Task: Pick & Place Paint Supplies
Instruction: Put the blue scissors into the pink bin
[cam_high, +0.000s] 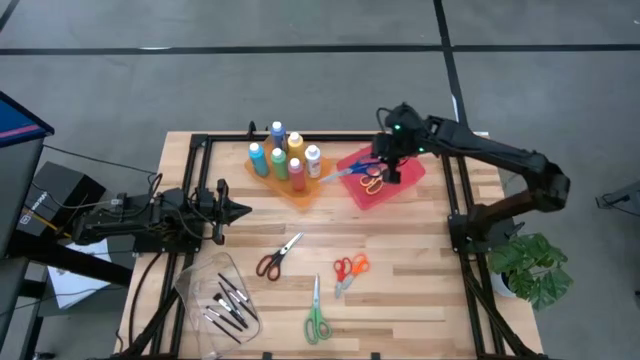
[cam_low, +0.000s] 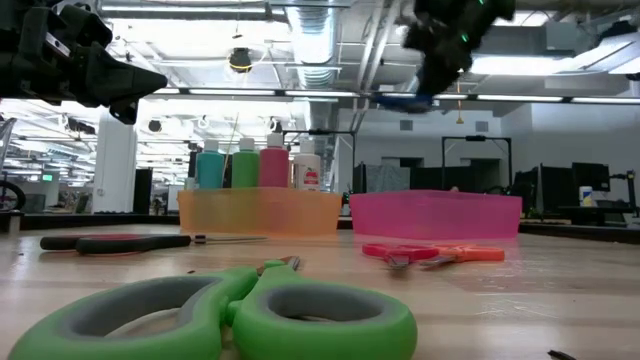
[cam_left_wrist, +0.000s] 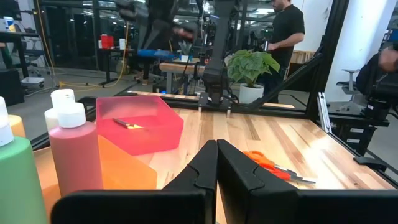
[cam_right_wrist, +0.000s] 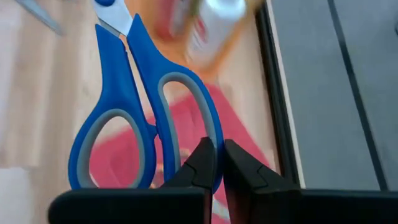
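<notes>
My right gripper (cam_high: 388, 168) hangs over the red tray (cam_high: 400, 190), shut on a pair of blue-handled scissors (cam_right_wrist: 134, 106); the low view shows the blue scissors (cam_low: 400, 100) well above the table. An orange-handled pair (cam_high: 375, 184) lies inside that tray. Several paint bottles (cam_high: 283, 155) stand in the orange tray (cam_high: 300, 190). Dark-red scissors (cam_high: 272, 258), orange scissors (cam_high: 350, 268) and green scissors (cam_high: 317, 320) lie flat on the wood. Brushes (cam_high: 228, 305) lie in a clear tray. My left gripper (cam_left_wrist: 216, 162) waits shut at the left edge. My right gripper pinches the rim of one handle loop (cam_right_wrist: 214, 134) of the blue scissors between its two fingers, at the loop's outer end. The fingers slant down from the table's right side. The scissors are lifted clear above the red tray, blades (cam_high: 330, 177) pointing toward the orange tray.
The black frame rail (cam_high: 455, 190) runs along the table's right side close to the red tray. The clear tray (cam_high: 215, 290) sits at the near left. A potted plant (cam_high: 530, 265) stands off the table's right edge. People stand in the room beyond.
</notes>
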